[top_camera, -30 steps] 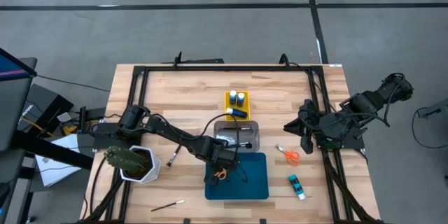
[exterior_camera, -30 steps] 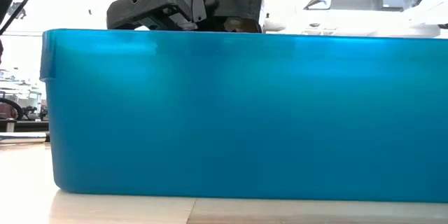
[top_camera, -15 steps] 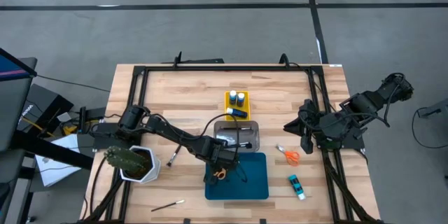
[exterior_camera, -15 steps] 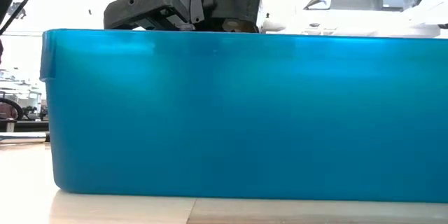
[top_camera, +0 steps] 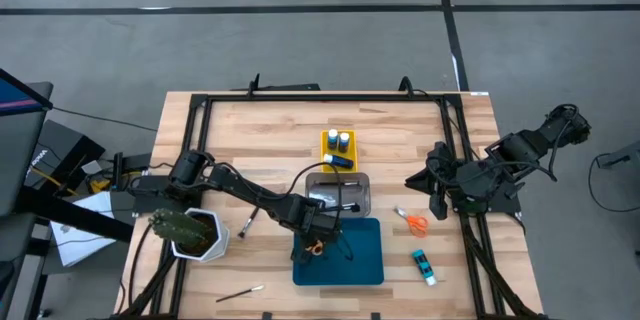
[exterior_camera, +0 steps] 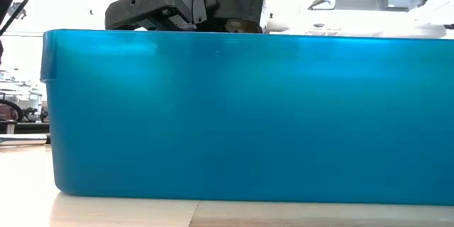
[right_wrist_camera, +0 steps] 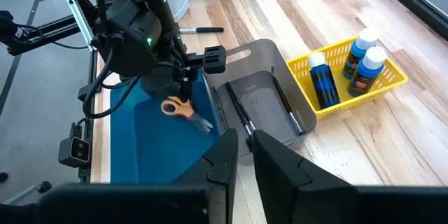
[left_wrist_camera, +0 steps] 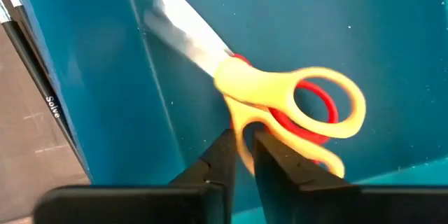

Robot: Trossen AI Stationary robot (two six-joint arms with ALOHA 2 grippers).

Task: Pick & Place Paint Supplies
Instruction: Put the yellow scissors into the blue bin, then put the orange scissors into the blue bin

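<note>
Yellow-and-red scissors (left_wrist_camera: pixel 280 105) lie in the blue tray (left_wrist_camera: pixel 392 35), blades toward the frame's upper left, tip against the tray wall. Left end effector (left_wrist_camera: pixel 241 155) sits at the handles, fingers barely parted, grip unclear. Right end effector (right_wrist_camera: pixel 243 152), fingers near together, holds nothing at the surface's (top_camera: pixel 260 130) right edge.

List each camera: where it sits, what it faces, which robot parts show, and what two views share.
High view: overhead, straight down on the table; both arms, left pincer over the blue tray, right pincer parked at the right edge.
Low view: table height, facing the blue tray's wall; left arm's wrist above it.
Left wrist view: looks into the blue tray at the scissors; own fingers by a handle.
Right wrist view: across the table to the left arm; own fingers low.
Shared: right and left wrist views both show the scissors.
</note>
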